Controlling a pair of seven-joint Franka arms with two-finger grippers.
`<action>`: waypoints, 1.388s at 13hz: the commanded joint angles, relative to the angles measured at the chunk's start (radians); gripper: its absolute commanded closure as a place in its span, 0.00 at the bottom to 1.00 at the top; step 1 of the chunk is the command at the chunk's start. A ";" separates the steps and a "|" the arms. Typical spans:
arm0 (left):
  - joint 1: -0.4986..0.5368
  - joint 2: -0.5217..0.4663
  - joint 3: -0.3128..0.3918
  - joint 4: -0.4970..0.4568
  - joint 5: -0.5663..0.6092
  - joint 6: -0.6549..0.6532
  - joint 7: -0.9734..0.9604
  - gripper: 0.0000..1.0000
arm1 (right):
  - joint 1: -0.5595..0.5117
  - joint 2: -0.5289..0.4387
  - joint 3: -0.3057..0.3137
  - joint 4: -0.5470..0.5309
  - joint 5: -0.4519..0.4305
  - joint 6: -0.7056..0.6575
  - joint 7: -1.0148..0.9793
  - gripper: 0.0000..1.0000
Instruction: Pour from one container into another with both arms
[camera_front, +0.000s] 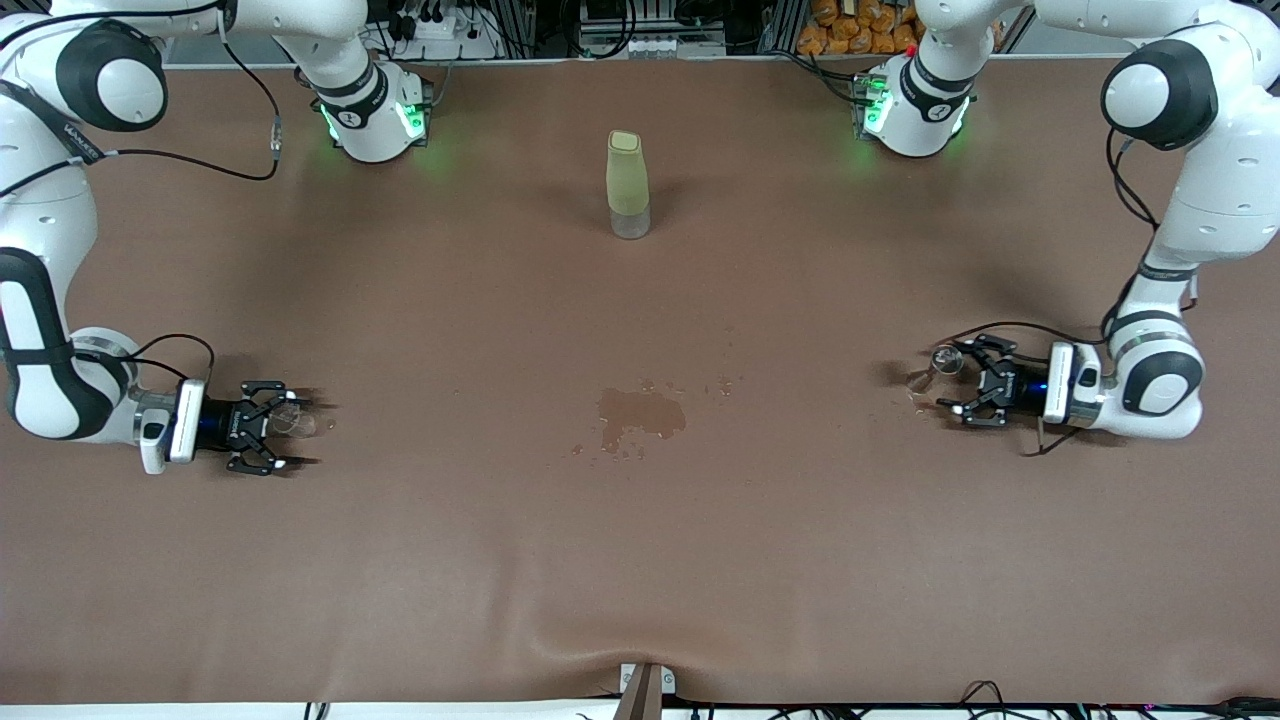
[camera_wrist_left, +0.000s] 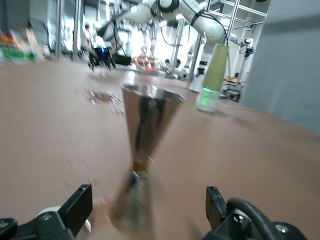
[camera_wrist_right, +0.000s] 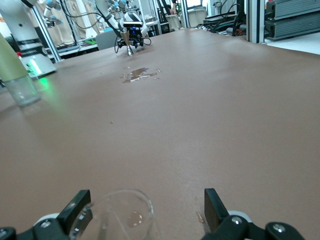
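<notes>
The clear glass cup stands on the table at the right arm's end, between the fingers of my open right gripper. In the right wrist view the cup sits close to one finger, apart from the other, with a small brownish drop in its bottom. The silver jigger stands at the left arm's end, inside my open left gripper. In the left wrist view the jigger is blurred and rises between the two spread fingers, touching neither.
A tall pale-green bottle stands mid-table toward the arms' bases. A wet spill with scattered drops darkens the brown table cover between the two grippers. Cables trail beside each wrist.
</notes>
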 joint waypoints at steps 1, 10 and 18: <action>0.024 -0.025 0.011 0.042 0.074 -0.040 -0.139 0.00 | -0.013 -0.015 0.001 0.049 -0.062 -0.065 0.075 0.00; 0.025 -0.207 0.022 0.152 0.220 -0.094 -0.904 0.00 | 0.041 -0.139 0.021 0.140 -0.174 -0.140 0.388 0.00; -0.188 -0.595 0.022 0.177 0.354 -0.088 -1.697 0.00 | 0.257 -0.434 0.015 0.129 -0.329 -0.080 0.914 0.00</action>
